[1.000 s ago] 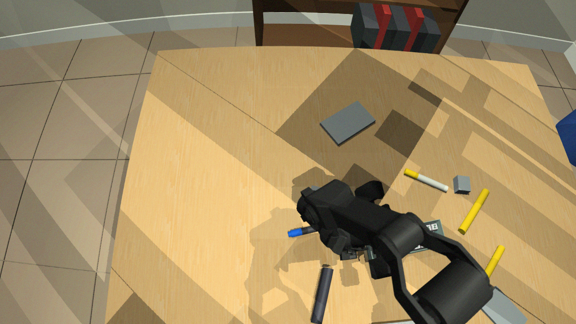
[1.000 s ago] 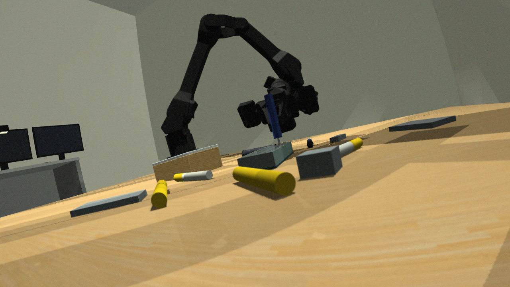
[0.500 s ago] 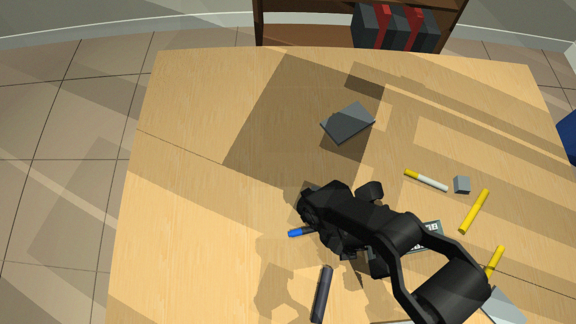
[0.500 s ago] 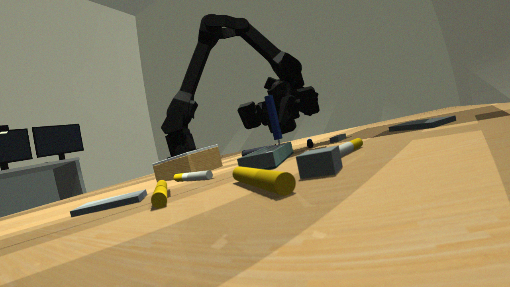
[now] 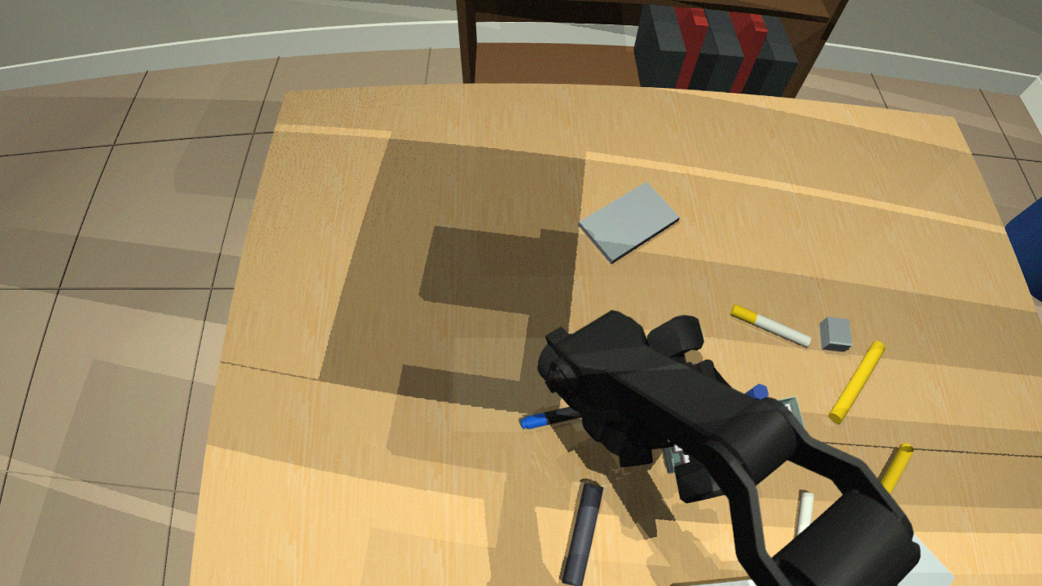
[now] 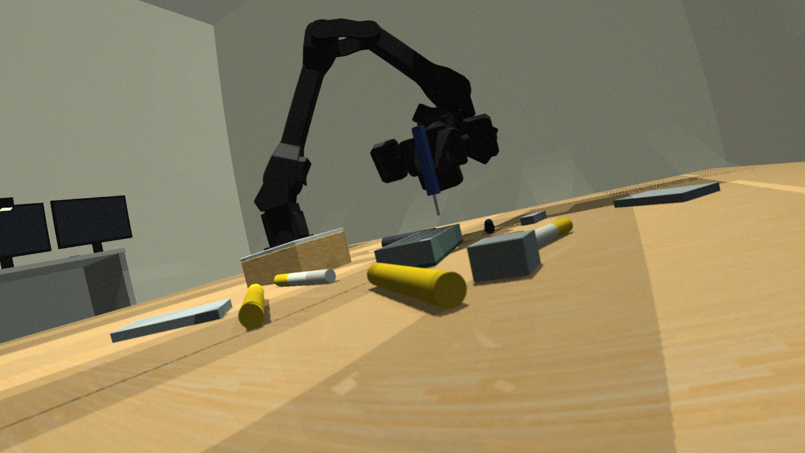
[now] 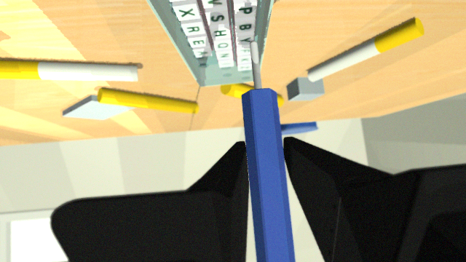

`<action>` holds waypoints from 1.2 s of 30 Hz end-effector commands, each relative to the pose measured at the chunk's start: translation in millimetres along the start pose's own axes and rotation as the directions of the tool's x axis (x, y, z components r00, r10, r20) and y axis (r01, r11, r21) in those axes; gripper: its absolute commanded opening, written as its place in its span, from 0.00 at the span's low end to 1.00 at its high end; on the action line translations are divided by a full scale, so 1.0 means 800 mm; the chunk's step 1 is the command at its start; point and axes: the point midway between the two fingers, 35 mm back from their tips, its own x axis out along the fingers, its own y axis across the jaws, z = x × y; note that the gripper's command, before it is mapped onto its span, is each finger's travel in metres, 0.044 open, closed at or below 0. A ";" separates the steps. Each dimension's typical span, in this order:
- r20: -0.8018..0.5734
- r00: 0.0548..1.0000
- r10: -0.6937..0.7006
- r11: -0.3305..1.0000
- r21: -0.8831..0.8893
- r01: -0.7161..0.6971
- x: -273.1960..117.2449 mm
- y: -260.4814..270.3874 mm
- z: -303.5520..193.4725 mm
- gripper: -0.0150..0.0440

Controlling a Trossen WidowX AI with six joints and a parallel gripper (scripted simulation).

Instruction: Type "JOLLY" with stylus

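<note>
Two black fingers of the gripper [image 6: 426, 162] [image 7: 264, 143] stand only a little way apart, closed on the blue stylus [image 5: 757, 392] [image 6: 425, 160] [image 7: 267, 164]. Its six-sided barrel runs between them, one finger on either side, and its thin grey tip reaches out past the fingertips. In the exterior view the stylus leans slightly from upright, tip down, with the point above the keyboard [image 5: 793, 408] [image 6: 419, 248] [image 7: 218, 78] and apart from it. From the wrist the tip overlaps the row reading P, B, Y; which key it is truly over, I cannot tell. The arm hides most of the keyboard from the top.

Beyond the keyboard lies a yellow cylinder [image 5: 857, 382] [image 6: 416, 283] [image 7: 237, 90], with a grey block [image 5: 834, 333] [image 6: 502, 256] [image 7: 311, 88] near it and a yellow-and-white marker [image 5: 771, 325] [image 6: 554, 232] [image 7: 364, 51] just beside the block. Farther off, a second yellow cylinder [image 5: 895, 470] [image 6: 252, 307] [image 7: 147, 101] lies near a pale slab [image 5: 932, 565] [image 6: 172, 319] [image 7: 98, 109]. On the keyboard's other side are a dark cylinder [image 5: 583, 531] and a blue-ended black marker [image 5: 546, 418] [image 6: 488, 226], both lying flat.
</note>
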 end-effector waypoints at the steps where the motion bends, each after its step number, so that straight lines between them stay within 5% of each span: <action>1: -0.004 1.000 -0.003 1.000 -0.005 0.003 -0.002 0.000 -0.004 0.39; 5: 0.000 1.000 0.000 1.000 -0.001 0.000 0.000 0.000 0.000 0.36; 8: -0.002 1.000 -0.001 1.000 -0.003 0.001 -0.001 0.000 -0.003 0.25; 17: -0.004 1.000 -0.003 1.000 -0.005 0.003 0.009 0.000 0.014 0.25; 20: -0.004 1.000 -0.003 1.000 -0.005 0.003 0.010 0.000 0.017 0.39; 36: -0.004 1.000 -0.003 1.000 -0.005 0.003 0.015 0.000 0.026 0.39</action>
